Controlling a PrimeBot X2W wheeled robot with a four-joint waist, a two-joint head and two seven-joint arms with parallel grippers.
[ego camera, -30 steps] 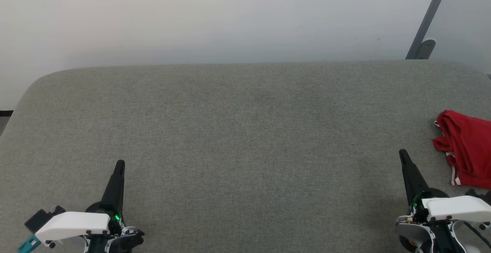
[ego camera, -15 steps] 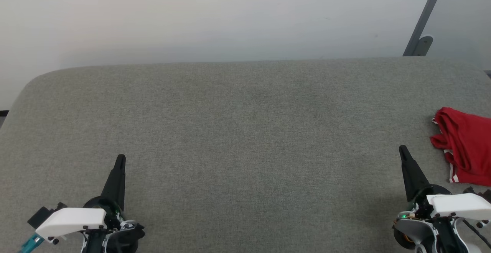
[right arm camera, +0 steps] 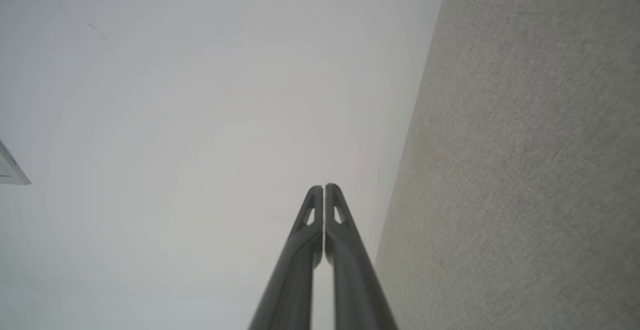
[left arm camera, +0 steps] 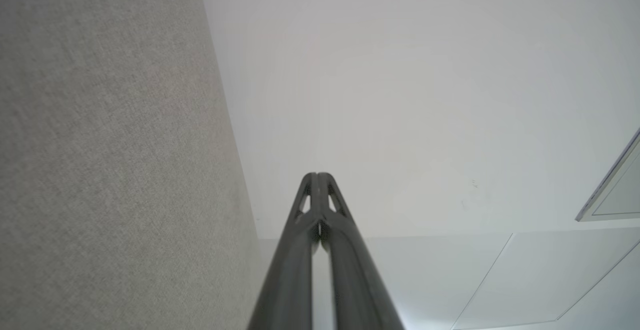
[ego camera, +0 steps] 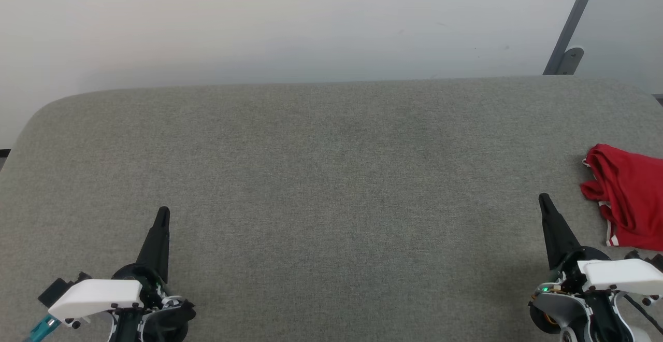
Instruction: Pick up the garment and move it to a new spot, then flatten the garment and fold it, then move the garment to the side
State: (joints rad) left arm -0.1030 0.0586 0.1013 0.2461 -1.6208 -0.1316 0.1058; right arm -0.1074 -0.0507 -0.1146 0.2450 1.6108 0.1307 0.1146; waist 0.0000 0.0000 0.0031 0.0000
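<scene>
Red garment (ego camera: pixel 629 202), bunched at the 3 o'clock edge of the desk (ego camera: pixel 331 166); left pincer (ego camera: pixel 162 212) at 7 o'clock, right pincer (ego camera: pixel 543 198) at 5, both closed, wide grey surface between them.

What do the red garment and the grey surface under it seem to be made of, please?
The garment: thin, soft red fabric, likely a smooth knit, going by its limp folds; white striped trim at one edge. The surface: matte grey woven cloth with a fine flecked weave; its rounded corners suggest padding beneath.
</scene>
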